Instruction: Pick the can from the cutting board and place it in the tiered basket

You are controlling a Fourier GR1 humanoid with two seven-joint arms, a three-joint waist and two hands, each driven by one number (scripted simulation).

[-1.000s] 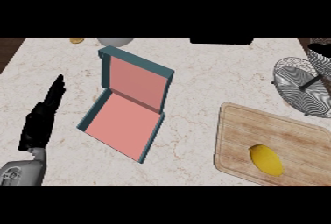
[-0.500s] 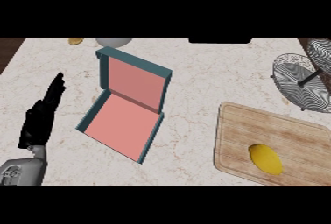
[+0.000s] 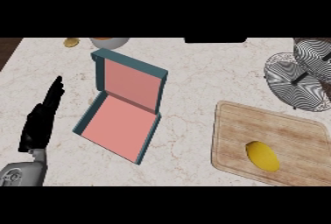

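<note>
Head view, looking steeply down on the marble counter (image 3: 187, 92). The left hand (image 3: 40, 120) shows at the view's left edge, resting with fingers straight and relaxed, holding nothing; the right hand is out of view. Near the middle lies an open box (image 3: 123, 109), teal outside and pink inside, its lid raised. At lower right a wooden cutting board (image 3: 284, 131) lies flat on the counter. The only thing on it is a yellow, rounded object (image 3: 262, 155), lying toward the board's near edge; it looks more like a lemon than a can, and no plainly can-shaped thing is visible anywhere. At upper right stands the tiered basket (image 3: 301, 74), a wire-mesh piece partly cut off by the view's edge; what can be seen of its tiers holds nothing recognisable. A bowl (image 3: 108, 42) and a small orange object (image 3: 71, 42) sit at the far edge.

Progress, as a judgement: the thing to be moved lies on the board, well apart from the basket, and neither visible hand is near it. The pick-up, the carry and the placing in the basket therefore remain.
</note>
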